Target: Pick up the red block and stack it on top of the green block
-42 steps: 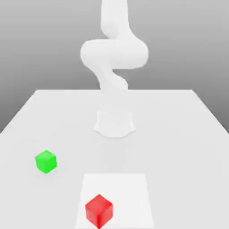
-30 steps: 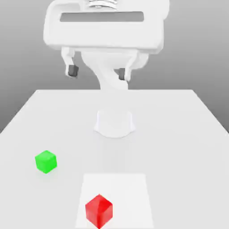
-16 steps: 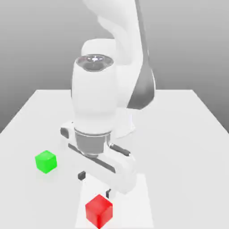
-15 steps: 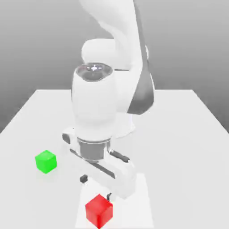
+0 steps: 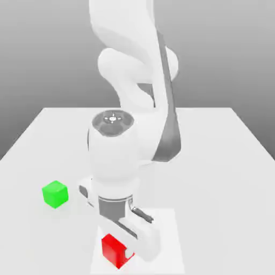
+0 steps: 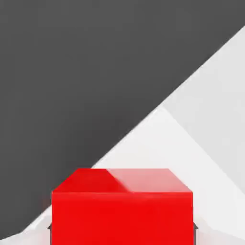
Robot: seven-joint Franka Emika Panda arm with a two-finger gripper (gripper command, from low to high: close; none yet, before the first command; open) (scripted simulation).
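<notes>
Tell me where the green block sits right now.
The green block rests on the table at the exterior view's left, apart from the red block nearer the bottom centre.

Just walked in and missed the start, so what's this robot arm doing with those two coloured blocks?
The white arm has its gripper down at the red block, near the front of the table, with the fingers shut on the block's sides. The block is just lifted, slightly above a paler square patch. The green block stands alone toward the exterior view's left, nothing on it, so the stacking is not yet done.
</notes>
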